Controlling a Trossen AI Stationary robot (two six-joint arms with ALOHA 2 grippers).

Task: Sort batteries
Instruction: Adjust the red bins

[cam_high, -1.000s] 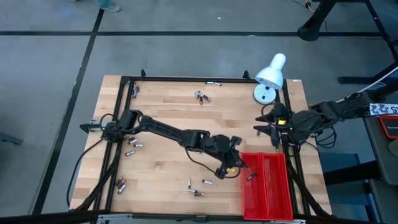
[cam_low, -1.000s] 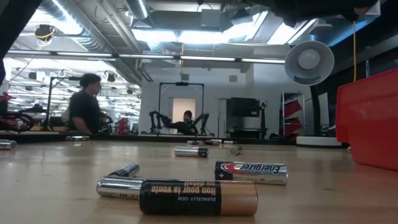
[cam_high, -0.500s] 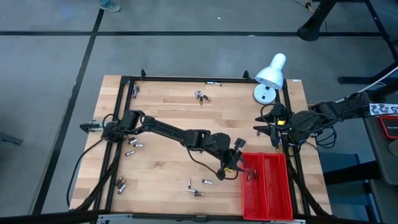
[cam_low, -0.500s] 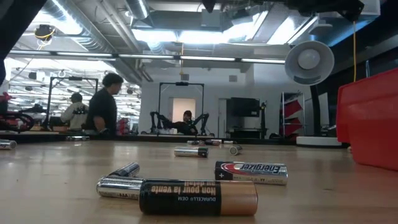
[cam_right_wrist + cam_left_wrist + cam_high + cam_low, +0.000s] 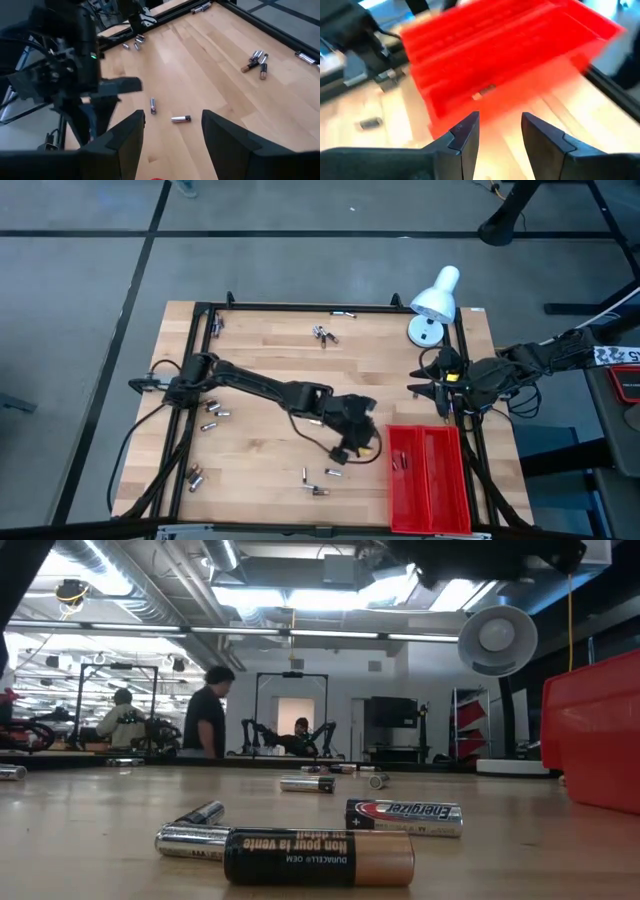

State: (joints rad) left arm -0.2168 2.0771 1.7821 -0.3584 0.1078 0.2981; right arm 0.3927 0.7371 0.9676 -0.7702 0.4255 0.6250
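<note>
While left tool (image 5: 362, 448) gapes beside red tray (image 5: 452, 490) — batteries (image 5: 322, 334) scattered.

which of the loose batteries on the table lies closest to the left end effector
The battery just below the left end effector in the high view, left of the red tray. The other loose cells lie farther off.

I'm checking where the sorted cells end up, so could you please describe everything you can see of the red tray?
The red tray is a long rectangular bin, apparently glossy plastic, split lengthwise by a central wall into two compartments. It lies flat at the table's near right corner, beside the black frame rail. Small batteries lie in its left compartment; the right one looks bare. The left gripper hangs open just to its left, not touching it. In the low view its side wall rises at the right.
</note>
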